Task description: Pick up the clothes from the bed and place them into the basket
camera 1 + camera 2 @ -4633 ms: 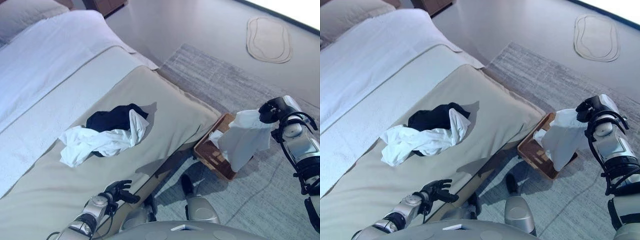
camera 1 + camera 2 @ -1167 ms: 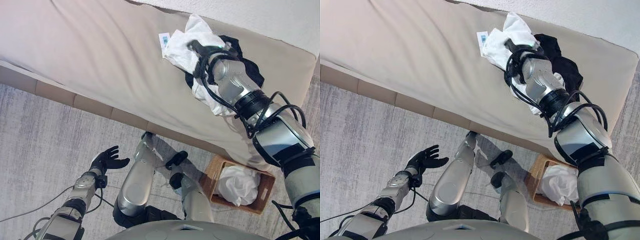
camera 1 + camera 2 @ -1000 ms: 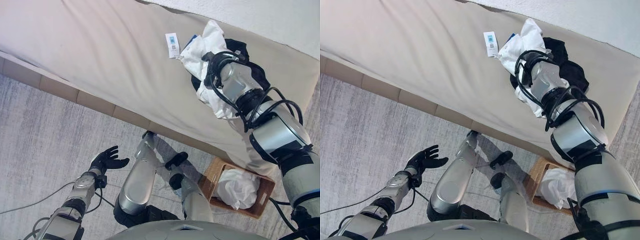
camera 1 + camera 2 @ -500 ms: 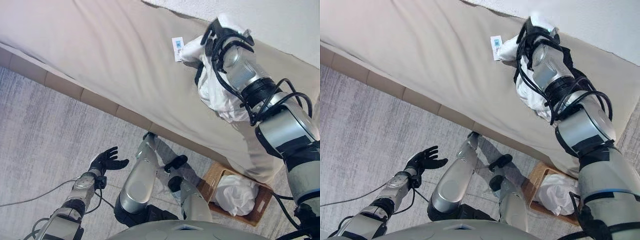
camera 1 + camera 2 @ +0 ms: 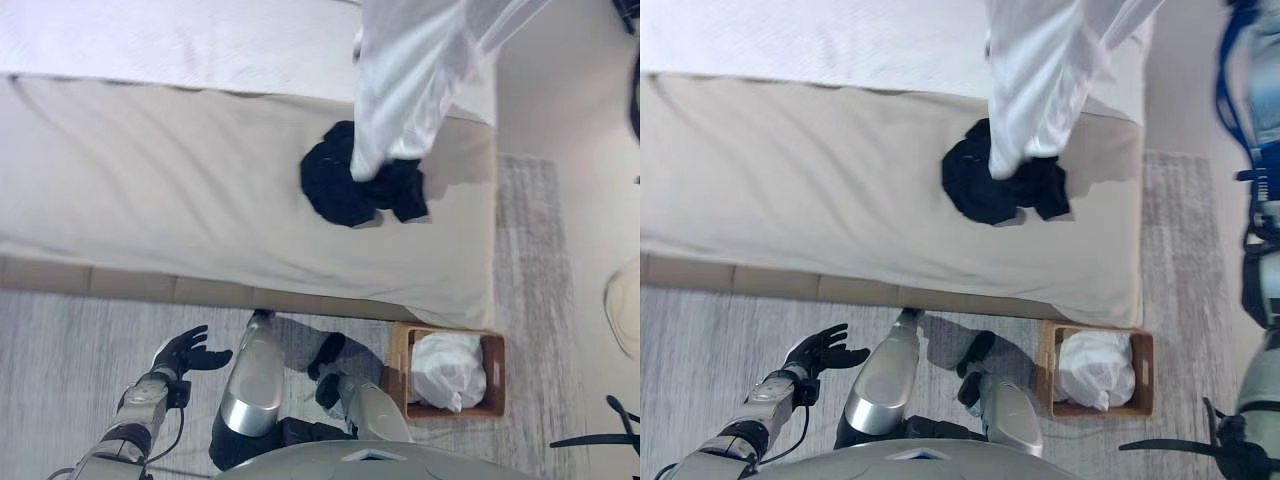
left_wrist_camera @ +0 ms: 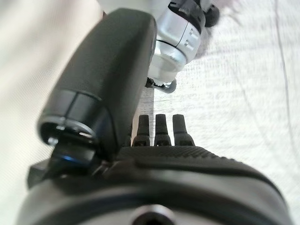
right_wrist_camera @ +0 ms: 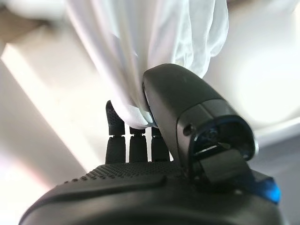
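My right hand (image 7: 187, 117) is shut on a white garment (image 5: 410, 80), pinched between thumb and fingers. The garment hangs down from the top of the eye views over the bed's beige cover (image 5: 150, 180). Its lower end reaches a black garment (image 5: 345, 190) that lies crumpled on the cover near the bed's foot end. The brown basket (image 5: 497, 372) stands on the floor by the bed's corner and holds a white cloth (image 5: 445, 368). My left hand (image 5: 185, 352) is open and empty, low over the rug, away from the bed.
A white sheet (image 5: 150, 40) covers the far part of the bed. A grey rug (image 5: 80, 340) lies along the bed's near side and under the basket. A pale oval mat (image 5: 625, 310) lies on the floor at the far right.
The camera has swung round. My right hand has lifted the white garment off the bed, so it now hangs above the black garment. The left hand has moved sideways and a little down.
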You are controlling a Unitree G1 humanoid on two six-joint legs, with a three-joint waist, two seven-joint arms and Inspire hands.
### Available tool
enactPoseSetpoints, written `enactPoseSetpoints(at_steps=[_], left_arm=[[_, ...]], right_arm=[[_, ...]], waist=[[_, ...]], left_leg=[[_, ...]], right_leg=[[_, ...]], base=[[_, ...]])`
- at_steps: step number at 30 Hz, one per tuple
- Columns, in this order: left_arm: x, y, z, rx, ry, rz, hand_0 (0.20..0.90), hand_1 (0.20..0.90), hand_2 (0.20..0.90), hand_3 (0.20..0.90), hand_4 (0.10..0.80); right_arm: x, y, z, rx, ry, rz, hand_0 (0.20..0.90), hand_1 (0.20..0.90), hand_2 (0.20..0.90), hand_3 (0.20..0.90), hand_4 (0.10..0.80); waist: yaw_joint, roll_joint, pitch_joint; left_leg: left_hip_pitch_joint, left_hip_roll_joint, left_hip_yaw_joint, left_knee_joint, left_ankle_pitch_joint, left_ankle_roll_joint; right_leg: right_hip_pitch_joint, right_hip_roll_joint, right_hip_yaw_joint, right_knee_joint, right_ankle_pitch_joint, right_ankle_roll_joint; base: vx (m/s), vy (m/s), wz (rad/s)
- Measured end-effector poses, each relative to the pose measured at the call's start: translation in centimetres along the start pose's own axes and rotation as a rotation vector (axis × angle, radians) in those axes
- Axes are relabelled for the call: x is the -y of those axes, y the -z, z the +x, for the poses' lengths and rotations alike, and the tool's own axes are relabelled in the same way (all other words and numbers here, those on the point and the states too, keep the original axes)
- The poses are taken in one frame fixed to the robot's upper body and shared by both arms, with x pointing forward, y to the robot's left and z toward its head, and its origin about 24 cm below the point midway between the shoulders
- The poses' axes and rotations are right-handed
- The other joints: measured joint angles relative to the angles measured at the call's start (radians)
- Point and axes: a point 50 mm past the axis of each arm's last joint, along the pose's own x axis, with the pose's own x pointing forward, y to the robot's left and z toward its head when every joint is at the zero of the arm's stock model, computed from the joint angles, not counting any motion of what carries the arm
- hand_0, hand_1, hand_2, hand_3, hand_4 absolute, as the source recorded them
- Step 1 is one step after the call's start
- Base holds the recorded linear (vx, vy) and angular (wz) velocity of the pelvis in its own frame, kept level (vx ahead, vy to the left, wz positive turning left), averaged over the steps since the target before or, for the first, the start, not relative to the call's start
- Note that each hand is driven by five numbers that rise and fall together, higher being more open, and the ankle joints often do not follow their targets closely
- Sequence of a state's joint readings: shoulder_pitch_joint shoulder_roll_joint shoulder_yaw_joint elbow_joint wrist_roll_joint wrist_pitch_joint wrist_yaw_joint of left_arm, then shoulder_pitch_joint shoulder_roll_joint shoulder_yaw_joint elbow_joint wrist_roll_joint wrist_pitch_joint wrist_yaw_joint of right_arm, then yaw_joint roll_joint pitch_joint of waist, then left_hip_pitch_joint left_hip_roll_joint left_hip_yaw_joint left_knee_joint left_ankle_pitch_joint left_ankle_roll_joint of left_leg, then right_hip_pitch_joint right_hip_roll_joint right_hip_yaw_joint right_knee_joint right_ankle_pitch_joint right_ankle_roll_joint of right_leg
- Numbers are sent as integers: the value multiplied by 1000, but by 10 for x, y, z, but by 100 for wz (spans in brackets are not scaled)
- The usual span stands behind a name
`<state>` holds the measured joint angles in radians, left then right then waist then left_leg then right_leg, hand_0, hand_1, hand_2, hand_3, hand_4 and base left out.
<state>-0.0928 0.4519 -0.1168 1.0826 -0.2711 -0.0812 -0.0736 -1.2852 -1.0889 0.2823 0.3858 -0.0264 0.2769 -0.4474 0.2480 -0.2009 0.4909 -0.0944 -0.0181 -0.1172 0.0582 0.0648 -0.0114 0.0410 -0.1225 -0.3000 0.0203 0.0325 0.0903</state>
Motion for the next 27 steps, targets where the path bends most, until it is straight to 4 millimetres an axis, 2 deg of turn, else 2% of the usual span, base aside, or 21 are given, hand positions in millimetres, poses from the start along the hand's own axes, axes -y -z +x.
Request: enactPoseSetpoints(at_steps=[1, 3, 7, 9, 13, 18, 21, 23, 27], left_arm=[[-3, 5, -1, -23, -9, 17, 900, 900, 900, 900, 800], [-3, 9, -1, -50, -9, 28, 900, 900, 900, 900, 800], [-1, 17, -2, -93, -2, 38, 900, 900, 900, 900, 800], [10, 19, -1, -97, 25, 34, 900, 900, 900, 900, 800], [30, 25, -1, -130, 100, 68, 900, 900, 900, 900, 800], [50, 33, -4, -160, 166, 81, 900, 900, 900, 900, 800], [64, 38, -5, -172, 211, 101, 900, 900, 900, 900, 800], [71, 42, -7, -179, 238, 127, 900, 900, 900, 900, 800], [74, 47, -9, -195, 250, 165, 900, 900, 900, 900, 800]], right_arm=[[9, 9, 0, -26, 43, -14, 300, 300, 300, 200, 100], [17, 16, 0, -34, 59, -47, 300, 300, 300, 200, 100], [17, 40, -13, -71, 67, -72, 300, 300, 300, 200, 100], [21, 57, -21, -106, 83, -97, 300, 300, 300, 200, 100], [30, 79, -32, -157, 22, -115, 300, 300, 300, 200, 100], [13, 104, -57, -244, -223, -106, 300, 300, 300, 200, 100], [0, 122, -77, -301, -383, -125, 300, 300, 300, 200, 100], [-5, 129, -87, -325, -453, -136, 300, 300, 300, 200, 100], [-18, 140, -108, -357, -586, -190, 300, 300, 300, 200, 100]], waist=[[-43, -13, -43], [-90, -13, -92], [-172, 5, -212], [-223, 35, -276], [-281, 96, -341], [-339, 129, -361], [-353, 130, -362], [-361, 131, -362], [-371, 134, -361]], left_leg=[[5, 1, 25, -2, -7, 3], [33, 7, 69, -18, -12, 9], [97, 19, 145, -69, -13, 11], [141, 18, 178, -106, -14, 12], [190, 20, 221, -146, -14, 12], [198, 41, 263, -149, -15, 9], [205, 67, 281, -151, -14, -9], [205, 78, 289, -151, -14, -11], [203, 100, 314, -147, -8, -23]], right_leg=[[-10, -2, 22, -1, 0, 0], [-13, -2, 64, -3, 8, -1], [-13, 6, 137, -10, 18, 4], [10, 9, 166, -38, 19, 4], [36, 17, 210, -81, 19, 4], [35, 46, 249, -111, 27, -7], [33, 71, 264, -112, 27, -7], [27, 82, 269, -112, 26, -7], [10, 101, 292, -112, 30, -13]], base=[[15, -87, -50], [18, -81, -69], [6, -90, -66], [-36, -111, -49], [-63, -118, -41], [-71, -130, -29], [-44, -128, -18], [-45, -118, -18], [-95, -131, -19]])
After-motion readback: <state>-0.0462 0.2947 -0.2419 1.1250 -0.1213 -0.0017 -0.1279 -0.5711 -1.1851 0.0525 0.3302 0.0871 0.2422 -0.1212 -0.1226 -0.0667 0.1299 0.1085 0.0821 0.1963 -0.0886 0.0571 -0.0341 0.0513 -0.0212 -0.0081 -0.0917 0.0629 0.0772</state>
